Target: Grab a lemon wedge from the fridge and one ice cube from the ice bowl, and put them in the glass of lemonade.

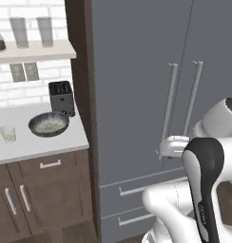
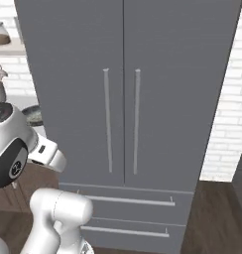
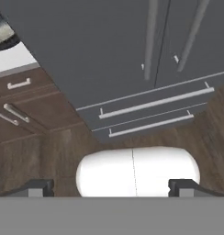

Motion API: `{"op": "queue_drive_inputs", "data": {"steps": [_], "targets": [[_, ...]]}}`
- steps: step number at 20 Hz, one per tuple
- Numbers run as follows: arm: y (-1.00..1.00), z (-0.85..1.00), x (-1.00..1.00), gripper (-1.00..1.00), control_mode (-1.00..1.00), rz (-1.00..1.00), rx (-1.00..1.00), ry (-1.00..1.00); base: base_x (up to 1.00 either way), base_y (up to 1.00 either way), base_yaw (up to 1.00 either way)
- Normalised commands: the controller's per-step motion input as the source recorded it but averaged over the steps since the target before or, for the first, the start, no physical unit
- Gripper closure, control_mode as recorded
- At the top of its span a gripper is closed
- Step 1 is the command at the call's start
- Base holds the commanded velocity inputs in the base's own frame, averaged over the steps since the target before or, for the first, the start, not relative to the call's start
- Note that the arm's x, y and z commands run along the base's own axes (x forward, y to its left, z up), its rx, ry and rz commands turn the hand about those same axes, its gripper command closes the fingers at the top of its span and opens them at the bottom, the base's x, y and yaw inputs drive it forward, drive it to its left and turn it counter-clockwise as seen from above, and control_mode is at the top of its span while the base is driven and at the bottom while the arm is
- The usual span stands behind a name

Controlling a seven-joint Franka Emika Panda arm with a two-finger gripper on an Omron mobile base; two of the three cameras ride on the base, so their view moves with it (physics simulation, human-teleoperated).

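Grey fridge (image 2: 128, 94) shut — hand (image 3: 112, 186) open, empty

Pale countertop (image 1: 51, 142) left of the fridge: black toaster (image 1: 61, 97) at the back right corner, ice bowl (image 1: 48, 124) just in front of it, glass of lemonade (image 1: 8, 134) near the left edge.

Upper shelf (image 1: 37, 51): two tall grey glasses (image 1: 19, 32).

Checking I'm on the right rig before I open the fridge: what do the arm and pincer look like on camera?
A glossy white arm of rounded, tubular links, with black joint sections; the one nearest the left base camera carries tiny pale lettering. A round dark cap closes a joint in the right base view. The pincer has two small dark grey, blocky fingertips. No cables visible.
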Motion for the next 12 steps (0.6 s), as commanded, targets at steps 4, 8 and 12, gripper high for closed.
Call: {"op": "queue_drive_inputs", "data": {"steps": [4,8,12], "targets": [[0.00,0.00,0.00,-1.00,1.00,0.00,0.00,0.00,0.03,-0.97,0.11],[0.00,0.00,0.00,-1.00,1.00,0.00,0.00,0.00,0.09,-0.61,0.22],[0.00,0.00,0.00,-1.00,1.00,0.00,0.00,0.00,0.01,-0.11,0.39]]}}
